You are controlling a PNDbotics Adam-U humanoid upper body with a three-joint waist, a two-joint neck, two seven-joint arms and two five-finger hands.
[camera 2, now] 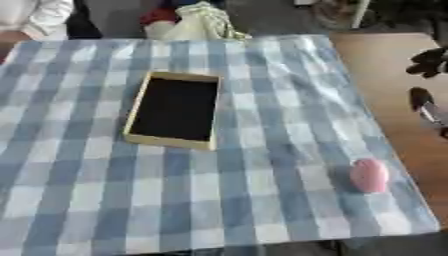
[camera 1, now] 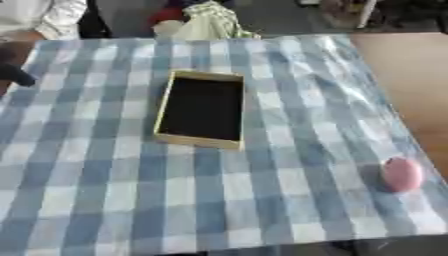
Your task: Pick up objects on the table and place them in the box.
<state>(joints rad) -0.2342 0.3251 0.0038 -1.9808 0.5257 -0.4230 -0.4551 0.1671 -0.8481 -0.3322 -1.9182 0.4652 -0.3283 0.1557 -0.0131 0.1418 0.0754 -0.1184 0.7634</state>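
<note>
1. The pink object (camera 2: 369, 175) is the only loose thing I see to pick. It is a rounded lump lying on the cloth (camera 1: 219, 200), well apart from the box (camera 1: 202, 109), toward the box's near right and close to the cloth's right edge. Nothing touches it.

2. The box lies flat with its open top up and its dark inside showing nothing in it, so I judge the placing has not started. Its low rim should let me drop the object in from above.

3. My right hand (camera 2: 430, 62) shows only in the right eye view, at the frame's right edge, well to the right of the box and past the cloth, over bare table (camera 2: 394, 75). It holds nothing. Its dark fingers look wide open, though I see only part of them. It sits on the object's side, so I judge it the natural hand for the reach.

4. A dark shape (camera 1: 16, 74) at the far left of the box may be my left hand. I cannot tell its state.
</note>
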